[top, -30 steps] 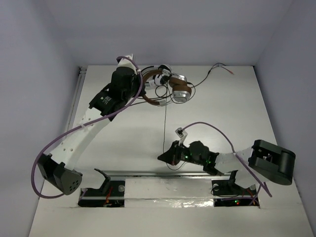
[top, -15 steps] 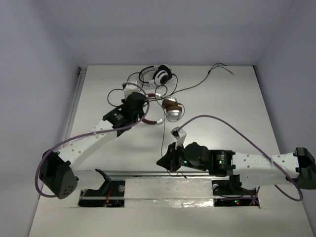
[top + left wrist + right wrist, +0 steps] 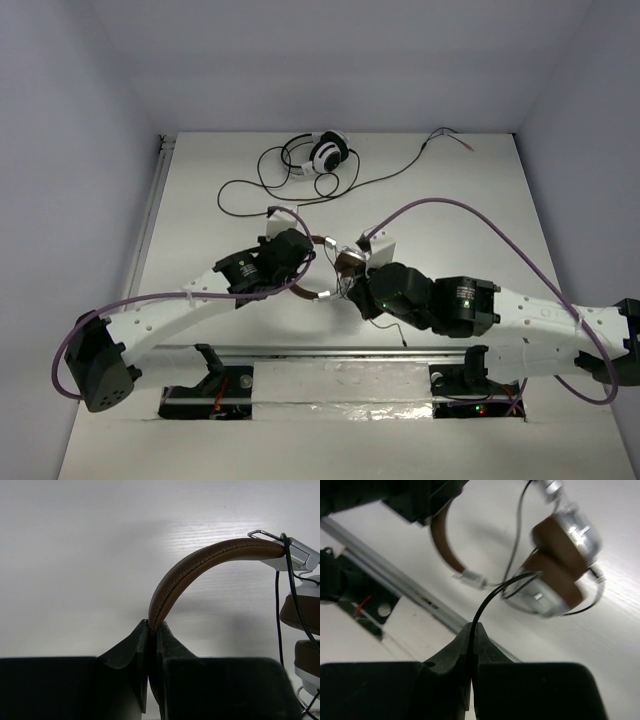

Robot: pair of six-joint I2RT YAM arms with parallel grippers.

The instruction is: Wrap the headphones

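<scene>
Brown headphones, near the middle of the table, between both claws.
Your left claw clamps the headband; your right claw pinches the thin cable. Expect a stiff, springy band and a limp, slippery cable, so hold the band and feed the cable. The right wrist view shows the cable looping to the earcups; the top view shows both claws at the headphones.

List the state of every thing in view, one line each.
left gripper: shut on the headband of the brown headphones.
right gripper: shut on the thin black cable.
brown headphones: earcups together, held by the headband.
thin black cable: curves from the earcups to the right gripper.
white-and-black headphones: lying on the table, far side, cable loose.
</scene>
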